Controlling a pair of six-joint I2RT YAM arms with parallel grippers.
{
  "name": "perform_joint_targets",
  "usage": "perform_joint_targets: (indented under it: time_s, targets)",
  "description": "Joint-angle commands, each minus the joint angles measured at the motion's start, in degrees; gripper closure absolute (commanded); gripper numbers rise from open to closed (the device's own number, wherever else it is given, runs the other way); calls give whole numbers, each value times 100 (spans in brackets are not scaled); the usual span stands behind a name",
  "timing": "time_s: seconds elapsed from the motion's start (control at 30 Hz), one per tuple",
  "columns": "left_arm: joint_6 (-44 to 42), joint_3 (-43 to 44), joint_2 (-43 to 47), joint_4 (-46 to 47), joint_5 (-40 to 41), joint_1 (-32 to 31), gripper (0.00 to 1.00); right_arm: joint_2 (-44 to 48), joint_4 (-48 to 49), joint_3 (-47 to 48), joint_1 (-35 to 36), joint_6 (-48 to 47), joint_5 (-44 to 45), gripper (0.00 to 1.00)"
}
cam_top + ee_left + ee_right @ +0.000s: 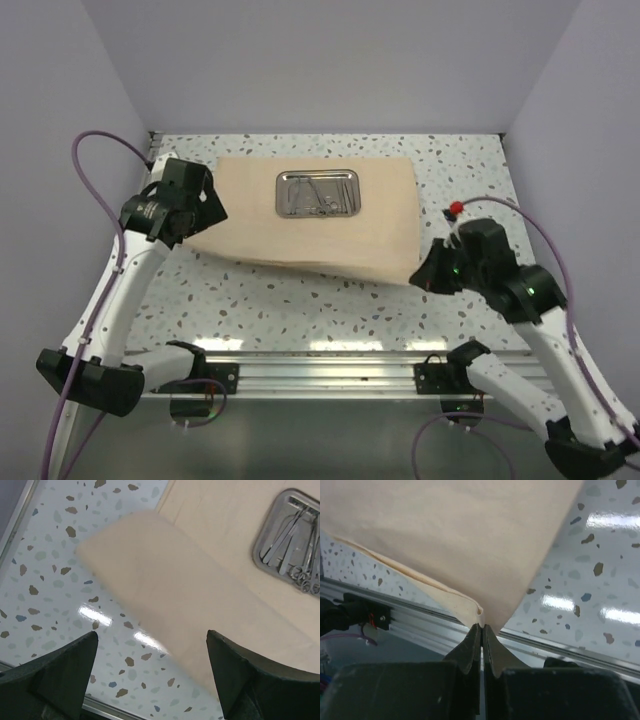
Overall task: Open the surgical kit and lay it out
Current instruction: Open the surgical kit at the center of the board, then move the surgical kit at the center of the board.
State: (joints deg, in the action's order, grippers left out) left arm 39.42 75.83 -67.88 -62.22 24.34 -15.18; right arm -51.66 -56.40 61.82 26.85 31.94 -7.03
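You have two hands, one cloth, one tray and one group of instruments on the speckled worktop point(300, 310)

1. Left hand point(152, 632): it sits at the left edge of the cloth wrap point(250, 215). In the left wrist view its two fingers point(70, 670) stand wide apart and clamp nothing. A blurred cloth corner lies between and beyond them, and you cannot tell whether it touches either one.

2. Cloth wrap: a single tan sheet spread across the middle of the worktop. Its far edge lies flat. Its near right corner is raised.

3. Steel tray point(280, 195): one tray, resting on the far centre of the cloth, well apart from both hands.

4. Instruments point(320, 195): several slim metal pieces with ring handles, all inside the tray. They overlap, so you cannot read an exact count.

5. Right hand point(481, 626): it is at the near right corner of the cloth. Its two fingers are pressed together and pinch that corner, holding it above the worktop
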Motion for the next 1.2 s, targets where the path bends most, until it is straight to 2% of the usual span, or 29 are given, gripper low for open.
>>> perform_joint_targets:
  time_s: [0.0,0.07,0.2,0.23,0.27,0.3,0.4,0.53,0.67,0.77,0.8,0.93,1.03,1.07,1.17]
  targets:
    - [329,668,46,-291,185,-3,7,1304,-1837,-118,-22,470,0,100]
    - [514,924,11,-413,150,-11,7,1938,-2215,-240,-31,514,-149,100]
    - [786,1039,55,-510,-122,-3,8,2528,-3077,-434,-22,488,-316,100]
    - [882,1013,73,-528,-192,-11,8,2625,-3209,-460,-22,471,-317,48]
    - [927,969,108,-537,-227,-3,9,2643,-3350,-469,-31,436,-282,10]
    - [962,899,169,-537,-245,-11,9,2670,-3455,-478,-22,409,-308,2]
    - [1006,504,318,-380,-307,-11,9,2626,-3430,-312,-31,479,-142,1]
    - [849,-163,328,41,-263,-11,9,2214,-3281,363,-22,445,262,2]
    - [515,-464,-14,664,-193,-11,9,1713,-2458,384,-31,225,369,2]
    - [15,-438,-837,1351,-166,24,6,704,-1693,172,-22,23,368,1]
    - [-117,-368,-1059,1500,-262,59,5,101,-1499,172,-39,-30,412,2]
    - [-977,316,-2210,2395,-947,401,5,-1616,-751,837,-127,-398,833,2]
    - [-1391,904,-3010,2740,-1300,735,4,-2809,-302,1435,-828,-557,721,2]
    - [-1471,1055,-3204,2767,-1343,901,4,-3136,-197,1594,-1327,-558,607,2]
    - [-1779,1617,-4151,2890,-1476,1200,5,-4236,6,2288,-1909,-531,562,2]
